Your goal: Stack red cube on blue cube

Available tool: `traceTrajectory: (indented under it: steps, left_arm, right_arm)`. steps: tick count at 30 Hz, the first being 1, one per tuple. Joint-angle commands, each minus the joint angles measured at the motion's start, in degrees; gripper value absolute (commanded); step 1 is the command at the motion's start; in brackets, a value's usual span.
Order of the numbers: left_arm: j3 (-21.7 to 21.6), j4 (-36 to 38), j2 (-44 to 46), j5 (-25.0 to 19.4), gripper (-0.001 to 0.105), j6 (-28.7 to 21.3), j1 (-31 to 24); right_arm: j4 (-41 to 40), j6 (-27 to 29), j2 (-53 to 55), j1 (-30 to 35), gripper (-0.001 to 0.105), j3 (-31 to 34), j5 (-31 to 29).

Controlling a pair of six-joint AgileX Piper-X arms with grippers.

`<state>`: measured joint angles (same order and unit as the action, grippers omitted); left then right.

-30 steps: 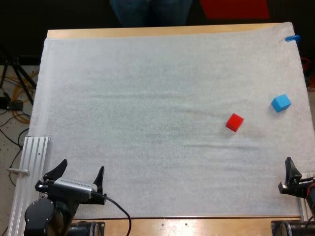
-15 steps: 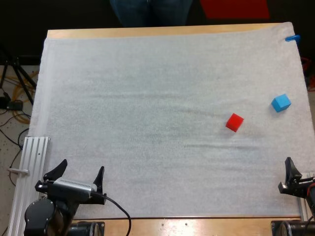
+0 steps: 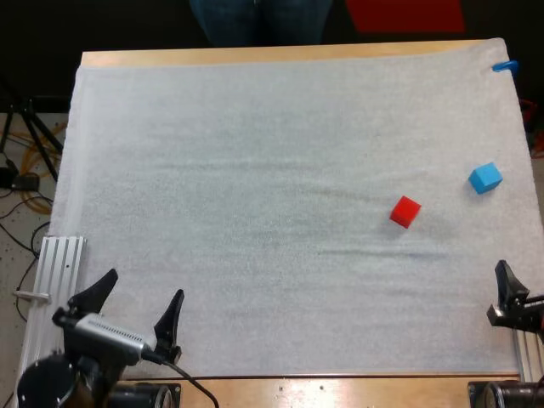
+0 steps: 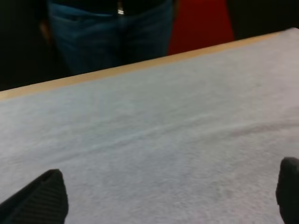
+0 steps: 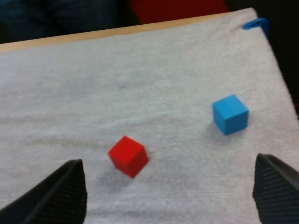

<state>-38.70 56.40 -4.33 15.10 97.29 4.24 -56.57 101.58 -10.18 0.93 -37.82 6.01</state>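
Left gripper [image 3: 134, 308]: wide open and holding nothing, its 2 black fingers standing far apart over bare mat at the near left corner, well apart from both cubes.
Left fingers [image 4: 39, 198]: in the left wrist view they are clear of any thing and face across the mat towards the table's far edge.
Right gripper [image 5: 169, 173]: also spread wide and holding nothing. Both cubes lie ahead of it, beyond the fingertips, and it touches neither.
Right gripper's place: at the near right edge of the mat in the high view, where 1 finger stands up.
Red cube [image 3: 405, 212]: on the right half of the mat, alone and touching nothing. It seems turned corner-on to the right gripper, though the exact angle is hard to judge.
Blue cube [image 3: 485, 178]: on the mat close to its right edge, farther off than the red cube and to its right, near it but apart.
Stack: not yet made; the 2 cubes rest separately with bare mat between them.
Mat [image 3: 255, 170]: white, covering nearly all of the wooden table [image 3: 280, 53].
Person [image 3: 259, 19]: legs in blue jeans, just beyond the table's far side.
Metal rail [image 3: 55, 280]: ribbed and silver, beside the mat's near left edge, close to the left gripper.
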Motion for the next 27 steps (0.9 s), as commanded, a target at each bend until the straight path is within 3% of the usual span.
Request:
traceTrajectory:
  steps: [1,7,12,18,27]
  left_arm:
    - [-1.5,-0.5,-2.3,1.6,0.087,0.7,1.3]
    - [-7.5,-0.5,-11.9,5.9,0.087,0.7,7.7]
    - [-10.9,-0.5,-16.1,7.1,0.087,0.7,14.5]
    - [-11.3,-0.5,-18.7,7.6,0.087,0.7,20.8]
    - [-11.3,-1.7,-19.9,7.6,0.087,0.7,21.4]
  right_arm:
    - [-0.2,0.2,-1.3,0.1,0.071,-1.7,2.0]
    - [-2.0,0.2,-7.8,0.1,0.071,-7.8,6.7]
    - [-2.8,0.2,-11.1,0.1,0.071,-11.8,11.0]
    - [-2.8,0.2,-13.3,0.1,0.071,-13.7,15.7]
    - [-3.9,0.3,-21.3,0.1,0.071,-16.9,15.7]
